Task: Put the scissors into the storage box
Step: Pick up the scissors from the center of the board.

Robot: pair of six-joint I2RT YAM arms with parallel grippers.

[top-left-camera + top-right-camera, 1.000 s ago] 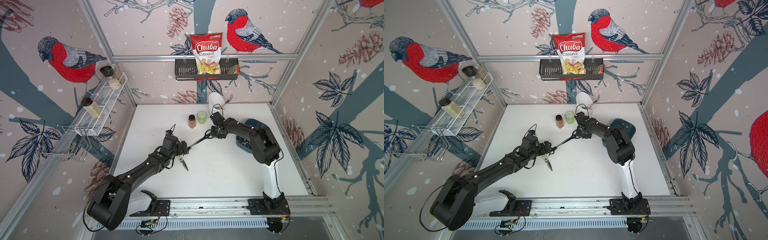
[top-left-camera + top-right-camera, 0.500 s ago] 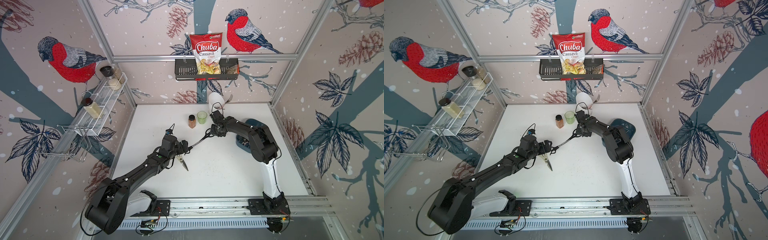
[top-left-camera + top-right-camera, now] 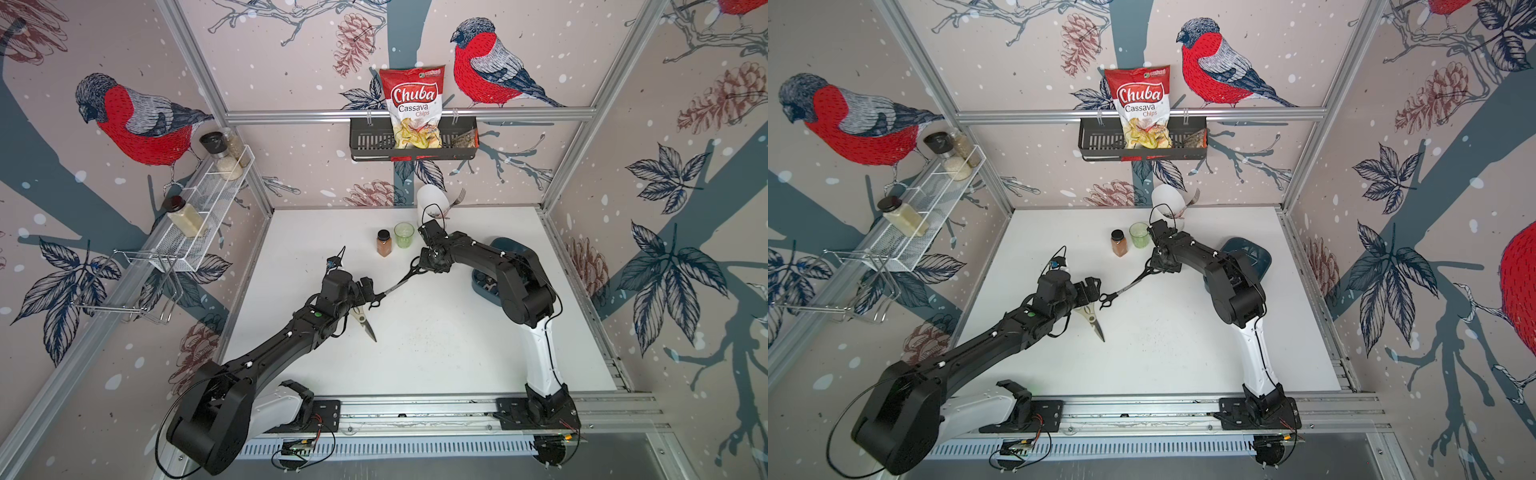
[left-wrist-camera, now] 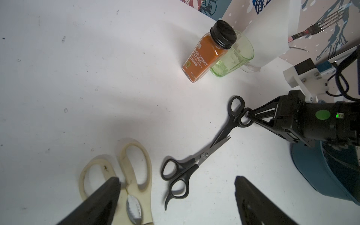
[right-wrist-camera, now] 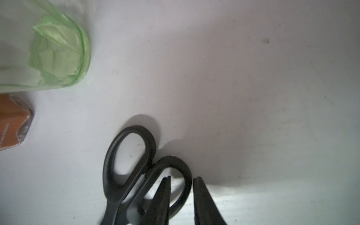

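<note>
A black-handled pair of scissors lies slanted mid-table. My right gripper is part open at one handle loop, with one finger inside the loop and one outside. Its blades overlap those of a second, smaller black pair. Cream-handled kitchen shears lie beside that pair. My left gripper hangs open just above the cream shears and the small pair's handles, holding nothing. The dark teal storage box sits at the right, mostly hidden behind the right arm.
A red-pepper spice jar and a green glass stand close behind the scissors. A white utensil holder with a fork is at the back wall. A black basket and a wire rack hang on the walls.
The left arm has shifted only slightly over the cream shears. The right gripper has stayed part open at the handle loop, moving only slightly.
</note>
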